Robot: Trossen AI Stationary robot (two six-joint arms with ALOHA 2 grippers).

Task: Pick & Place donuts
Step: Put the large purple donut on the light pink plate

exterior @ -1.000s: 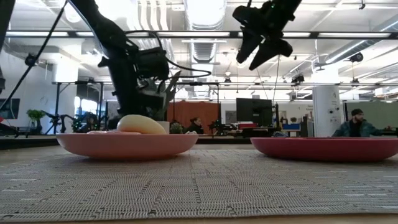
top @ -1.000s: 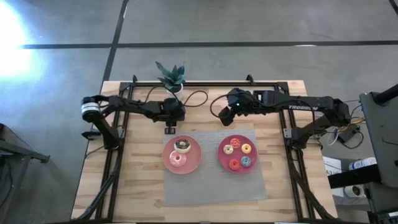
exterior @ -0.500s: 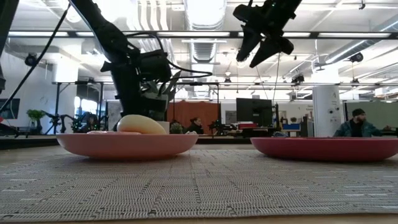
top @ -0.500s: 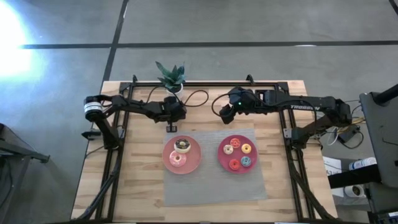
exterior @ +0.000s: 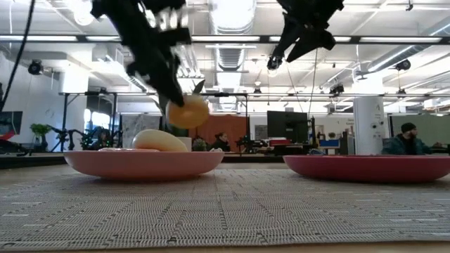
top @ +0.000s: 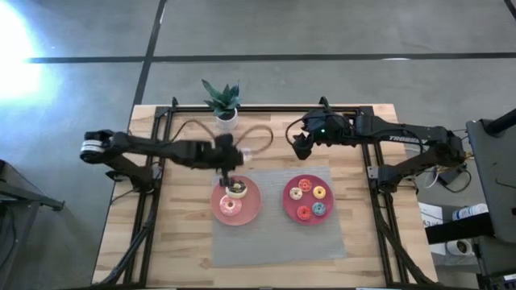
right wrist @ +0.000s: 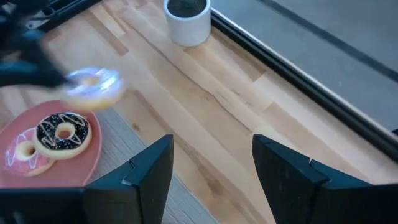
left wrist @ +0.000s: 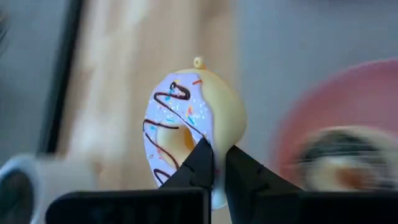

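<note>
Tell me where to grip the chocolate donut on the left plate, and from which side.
Chocolate donut lies flat, icing up, on the left pink plate. Probably best from straight above, fingers across one side of the ring, one in the hole. Choose the side away from the pink donut beside it.

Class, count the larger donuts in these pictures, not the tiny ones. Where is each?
3. The chocolate donut and the pink donut lie on the left plate; the sprinkled donut is held in the left gripper.

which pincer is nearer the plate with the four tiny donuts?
Right. Right pincer hovers just beyond that plate; left pincer, holding a sprinkled donut, is just beyond the other plate.
</note>
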